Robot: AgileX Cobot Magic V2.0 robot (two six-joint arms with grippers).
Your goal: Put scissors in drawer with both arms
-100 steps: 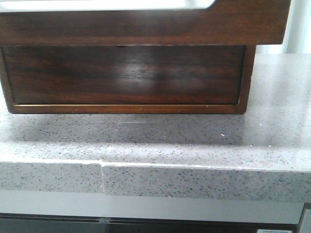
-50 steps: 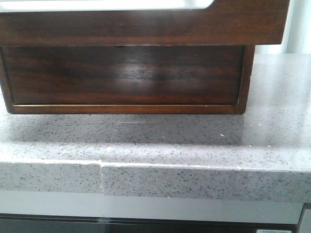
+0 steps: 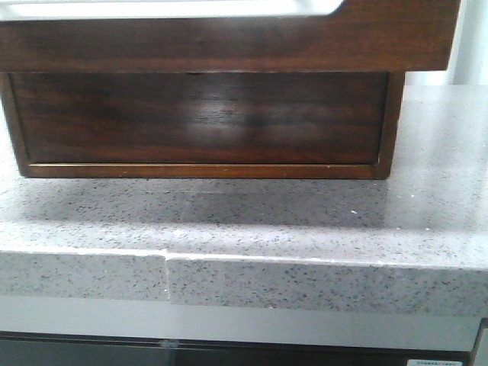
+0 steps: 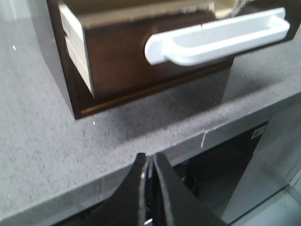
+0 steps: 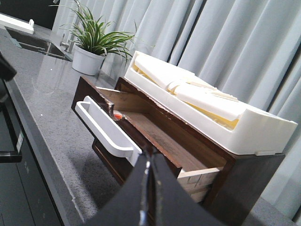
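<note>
The drawer (image 5: 155,127) stands pulled out of the dark wooden chest (image 3: 198,122), with its white handle (image 5: 106,127) toward the counter edge. In the front view its plain front (image 3: 229,46) fills the top. A small orange and grey bit (image 5: 116,115), seemingly the scissors, lies inside the drawer close behind the front; the rest is hidden. My right gripper (image 5: 150,154) is shut and empty, out in front of the drawer's side. My left gripper (image 4: 150,157) is shut and empty over the counter edge, short of the drawer (image 4: 141,52) and its handle (image 4: 216,37).
A white tray (image 5: 207,108) of pale pieces sits on top of the chest. A potted plant (image 5: 89,44) and a sink (image 5: 28,42) lie further along the grey speckled counter (image 3: 305,221). The counter front edge (image 3: 229,278) drops to dark cabinets.
The chest and drawer sit slightly further right in the front view than before. Nothing else differs.
</note>
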